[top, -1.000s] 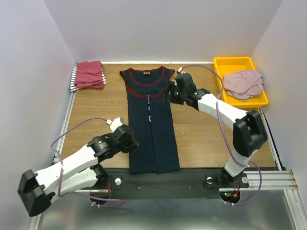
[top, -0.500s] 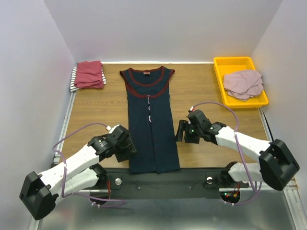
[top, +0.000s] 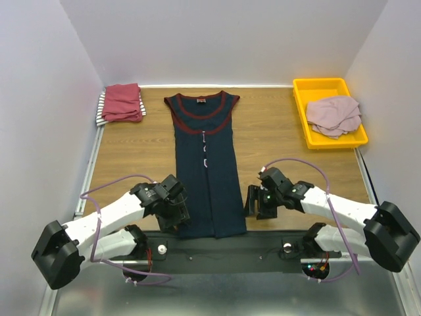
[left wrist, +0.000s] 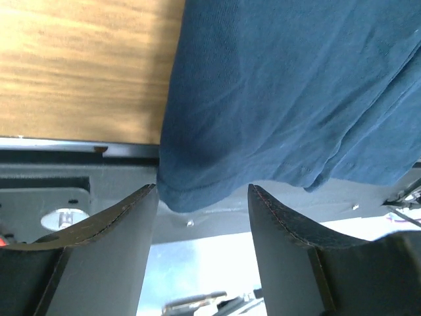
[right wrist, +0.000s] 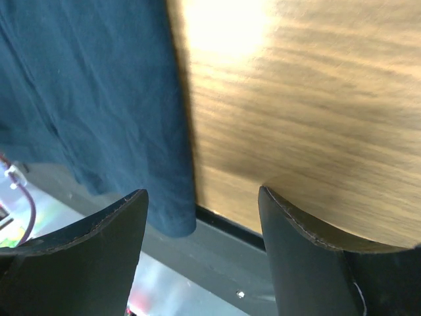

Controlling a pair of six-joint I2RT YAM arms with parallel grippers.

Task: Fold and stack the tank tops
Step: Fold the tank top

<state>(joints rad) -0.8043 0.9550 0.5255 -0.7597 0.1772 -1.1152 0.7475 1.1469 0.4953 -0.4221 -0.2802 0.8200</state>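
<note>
A navy tank top (top: 208, 172) with maroon trim lies flat down the middle of the table, its hem over the near edge. My left gripper (top: 175, 217) is open beside the hem's left corner (left wrist: 191, 191), which shows between its jaws. My right gripper (top: 254, 205) is open beside the hem's right corner (right wrist: 172, 210). A folded dark-red top (top: 123, 101) lies on a striped one (top: 102, 108) at the back left. A dusty-pink top (top: 334, 114) lies crumpled in the yellow tray (top: 316, 86).
The black rail (top: 263, 240) runs along the table's near edge under the hem. White walls close in the back and both sides. Bare wood (top: 131, 158) lies on both sides of the navy top.
My right gripper has come from the navy top's far right shoulder down to its near right corner. My left gripper has moved nearer, to the near left corner.
</note>
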